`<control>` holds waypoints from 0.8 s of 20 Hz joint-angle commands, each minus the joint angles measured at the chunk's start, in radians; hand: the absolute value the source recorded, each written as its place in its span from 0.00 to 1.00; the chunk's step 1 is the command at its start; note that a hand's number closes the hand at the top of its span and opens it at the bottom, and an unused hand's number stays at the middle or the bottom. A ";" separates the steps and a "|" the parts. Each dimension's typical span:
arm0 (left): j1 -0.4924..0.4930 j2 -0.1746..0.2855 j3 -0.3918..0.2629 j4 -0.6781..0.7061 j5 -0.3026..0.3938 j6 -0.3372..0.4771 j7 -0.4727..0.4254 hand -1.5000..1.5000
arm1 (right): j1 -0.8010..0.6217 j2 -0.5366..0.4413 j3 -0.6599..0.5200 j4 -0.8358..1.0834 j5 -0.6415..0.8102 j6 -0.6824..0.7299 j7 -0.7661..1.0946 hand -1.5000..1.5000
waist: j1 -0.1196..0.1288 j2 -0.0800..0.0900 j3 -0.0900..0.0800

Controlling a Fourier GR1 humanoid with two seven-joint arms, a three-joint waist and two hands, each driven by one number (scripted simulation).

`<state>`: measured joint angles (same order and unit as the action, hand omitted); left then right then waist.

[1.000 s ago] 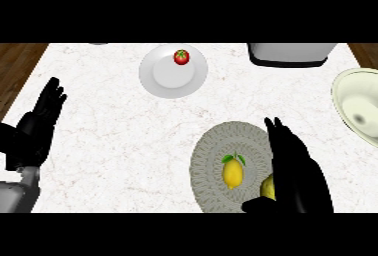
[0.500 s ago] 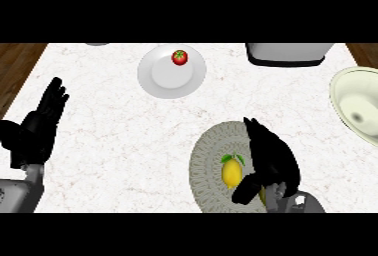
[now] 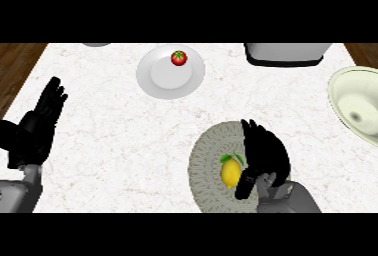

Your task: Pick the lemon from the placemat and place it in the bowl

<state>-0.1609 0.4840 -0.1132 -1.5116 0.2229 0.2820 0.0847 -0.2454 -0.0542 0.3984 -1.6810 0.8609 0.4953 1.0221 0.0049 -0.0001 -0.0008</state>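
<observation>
Right hand (image 3: 264, 154) hovers beside oval yellow lemon (image 3: 231, 173) on round woven placemat (image 3: 206, 167).

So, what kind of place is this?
Probably a kitchen counter: white marbled countertop, a round white plate holding a red tomato, and a yellow lemon on a round grey placemat.

A white stone counter (image 3: 111, 125) with faint grey veining fills nearly everything, lit evenly with only soft shadows. Dark brown wood floor (image 3: 18, 60) shows past its far left corner and again at the far right. A pale grey box (image 3: 286, 52) with a dark base sits at the far edge.
</observation>
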 commanded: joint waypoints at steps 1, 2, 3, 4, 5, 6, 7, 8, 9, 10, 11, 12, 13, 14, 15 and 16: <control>0.024 0.007 0.008 -0.072 0.001 -0.013 0.046 0.50 | -0.088 0.036 0.029 0.071 0.095 0.033 0.120 0.00 | 0.007 -0.001 0.001; 0.013 0.013 0.043 0.023 -0.006 -0.045 -0.015 0.50 | -0.014 0.007 0.046 0.009 0.111 0.018 0.086 0.00 | -0.005 -0.001 0.000; -0.032 -0.020 0.045 0.059 0.001 -0.046 -0.013 0.50 | -0.037 0.036 0.037 0.043 0.106 0.045 0.096 0.00 | -0.007 0.000 0.000; 0.049 -0.004 0.031 -0.068 -0.005 -0.032 0.035 0.50 | -0.029 0.052 0.059 0.119 0.136 -0.057 0.079 0.00 | 0.004 -0.001 0.001; 0.018 -0.051 0.036 0.024 -0.042 -0.008 -0.027 0.50 | -0.008 0.052 0.069 0.071 0.127 -0.023 0.091 0.00 | -0.004 0.000 0.001; 0.008 -0.060 0.032 0.041 -0.065 -0.016 -0.042 0.50 | 0.004 0.030 0.004 0.049 0.100 0.031 0.041 0.00 | -0.006 0.000 0.001; 0.041 -0.047 0.003 -0.077 -0.068 0.004 0.051 0.50 | 0.010 0.053 0.075 0.119 0.102 -0.039 0.073 0.00 | 0.001 -0.001 0.001; -0.020 -0.005 0.064 -0.019 -0.031 -0.049 0.065 0.50 | 0.036 0.049 0.014 0.070 0.111 0.005 0.051 0.00 | -0.006 -0.001 0.001; 0.053 -0.040 0.061 -0.026 -0.028 -0.044 -0.002 0.50 | 0.064 0.053 0.060 0.108 0.092 -0.051 0.057 0.00 | -0.001 0.000 0.001; 0.027 -0.011 0.085 -0.037 -0.028 -0.076 0.020 0.50 | 0.012 0.053 -0.002 0.132 0.098 -0.001 0.028 0.00 | -0.002 0.000 0.001; 0.021 -0.036 0.051 -0.080 -0.055 -0.033 0.070 0.50 | -0.006 0.053 0.094 0.156 0.048 -0.072 0.131 0.00 | 0.003 0.000 0.001; 0.056 -0.045 0.084 -0.009 -0.034 -0.068 -0.017 0.50 | 0.028 0.053 0.036 0.175 0.101 -0.061 0.045 0.00 | -0.001 0.000 0.001; 0.018 -0.087 0.042 -0.004 -0.083 -0.030 0.001 0.50 | 0.027 0.054 0.057 0.212 0.103 -0.107 0.034 0.00 | -0.003 0.001 0.001; 0.068 -0.057 0.055 -0.095 -0.074 -0.046 0.060 0.50 | 0.025 0.054 0.061 0.182 0.085 -0.057 0.064 0.00 | 0.000 -0.001 0.001; 0.073 -0.073 0.081 -0.001 -0.068 -0.087 -0.049 0.50 | 0.031 0.054 0.040 0.134 0.079 -0.050 0.068 0.00 | -0.004 0.000 0.001; -0.016 -0.078 0.079 -0.001 -0.094 -0.052 0.048 0.50 | 0.069 0.054 0.057 0.137 0.108 -0.056 0.038 0.00 | -0.007 0.000 0.001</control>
<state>-0.1296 0.4264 -0.0493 -1.5358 0.1590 0.2301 0.1008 -0.2077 -0.0102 0.4414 -1.5369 0.9558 0.4367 0.9939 0.0021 -0.0002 -0.0001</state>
